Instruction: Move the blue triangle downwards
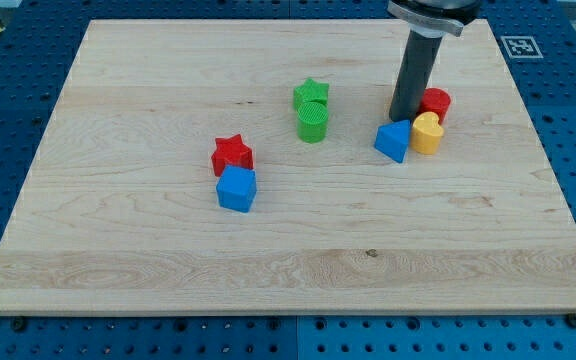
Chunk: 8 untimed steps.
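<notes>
The blue triangle (393, 141) lies on the wooden board (288, 250) at the view's right of centre. My tip (403, 118) stands just above the triangle in the view, touching or nearly touching its top edge. A yellow block (426, 132) sits against the triangle's right side. A red cylinder (435, 103) sits just right of the rod, above the yellow block.
A green star (311, 95) and a green cylinder (312, 122) sit together near the board's centre top. A red star (232, 154) and a blue cube (236, 189) sit together left of centre. Blue perforated table surrounds the board.
</notes>
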Each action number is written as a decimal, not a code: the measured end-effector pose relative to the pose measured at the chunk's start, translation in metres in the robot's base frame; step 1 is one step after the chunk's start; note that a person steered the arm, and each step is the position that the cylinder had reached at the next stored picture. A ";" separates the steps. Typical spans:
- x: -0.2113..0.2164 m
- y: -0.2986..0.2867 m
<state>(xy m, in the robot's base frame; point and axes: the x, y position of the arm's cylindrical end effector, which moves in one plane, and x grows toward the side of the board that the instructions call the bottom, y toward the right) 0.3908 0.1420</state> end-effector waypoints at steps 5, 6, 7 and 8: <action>0.036 0.013; 0.002 0.012; 0.003 0.004; 0.006 -0.001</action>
<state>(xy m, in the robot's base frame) 0.3968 0.1406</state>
